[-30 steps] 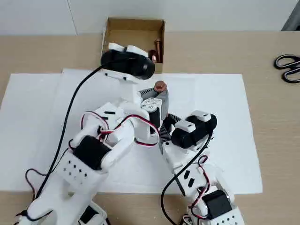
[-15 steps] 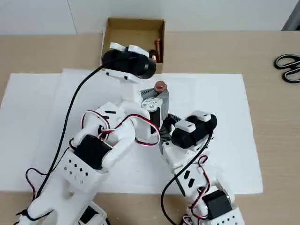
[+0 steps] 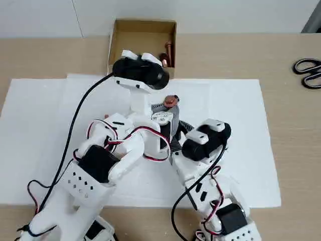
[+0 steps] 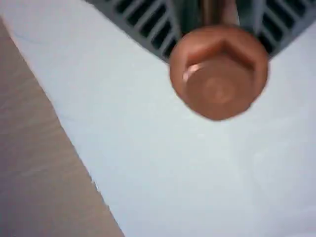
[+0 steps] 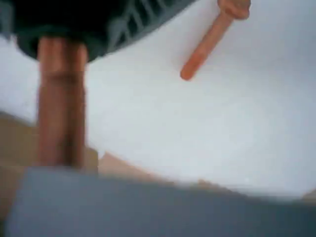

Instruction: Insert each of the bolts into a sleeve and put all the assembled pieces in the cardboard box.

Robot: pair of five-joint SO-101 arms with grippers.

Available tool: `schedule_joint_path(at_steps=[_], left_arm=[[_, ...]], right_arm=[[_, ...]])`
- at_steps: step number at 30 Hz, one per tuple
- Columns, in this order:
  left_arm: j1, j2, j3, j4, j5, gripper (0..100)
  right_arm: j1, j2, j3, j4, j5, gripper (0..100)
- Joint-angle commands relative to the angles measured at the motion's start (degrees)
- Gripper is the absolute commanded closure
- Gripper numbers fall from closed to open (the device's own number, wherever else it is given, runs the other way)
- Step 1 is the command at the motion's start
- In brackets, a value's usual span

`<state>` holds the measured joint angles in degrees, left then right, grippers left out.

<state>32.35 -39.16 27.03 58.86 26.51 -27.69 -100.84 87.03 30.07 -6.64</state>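
Note:
My left gripper [image 3: 167,106] is shut on a copper bolt [image 3: 171,100] over the middle of the white paper; its hexagonal head [image 4: 218,73] sticks out from between the grey ribbed fingers [image 4: 140,22]. Just in front of it, my right gripper [image 3: 173,136] is shut on a copper sleeve [image 5: 61,101], which the arms hide in the high view. Another bolt [image 5: 207,42] appears to lie loose on the paper. The cardboard box [image 3: 131,35] stands at the back, with copper pieces [image 3: 167,53] in its right corner.
A white paper sheet [image 3: 45,120] covers most of the wooden table [image 3: 281,55]. Black-handled scissors [image 3: 308,70] lie at the far right edge. The two arms crowd together at the centre, and the paper to either side of them is bare.
My left wrist has shifted to the right and swung down, carrying the bolt head lower, closer to my right gripper. The right arm has barely moved.

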Motion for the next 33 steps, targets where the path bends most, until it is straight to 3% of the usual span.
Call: schedule_joint_path(at_steps=[1, 9, 20, 33], left_arm=[[0.1, 0.1, -2.9, 3.7, -0.1, 100], [0.1, 4.9, -5.1, 4.5, -0.1, 100], [0.1, 16.0, -16.9, 13.6, -0.1, 100], [-0.4, 16.5, -18.1, 18.9, 0.2, 100]], right_arm=[[0.1, -1.0, -3.7, -2.9, 0.5, 99.5], [-2.1, -1.0, -3.7, -2.9, 0.5, 99.5], [-2.1, -1.0, -6.4, -2.9, 0.5, 99.5], [-1.7, -1.0, -6.7, -2.9, 0.5, 99.5]])
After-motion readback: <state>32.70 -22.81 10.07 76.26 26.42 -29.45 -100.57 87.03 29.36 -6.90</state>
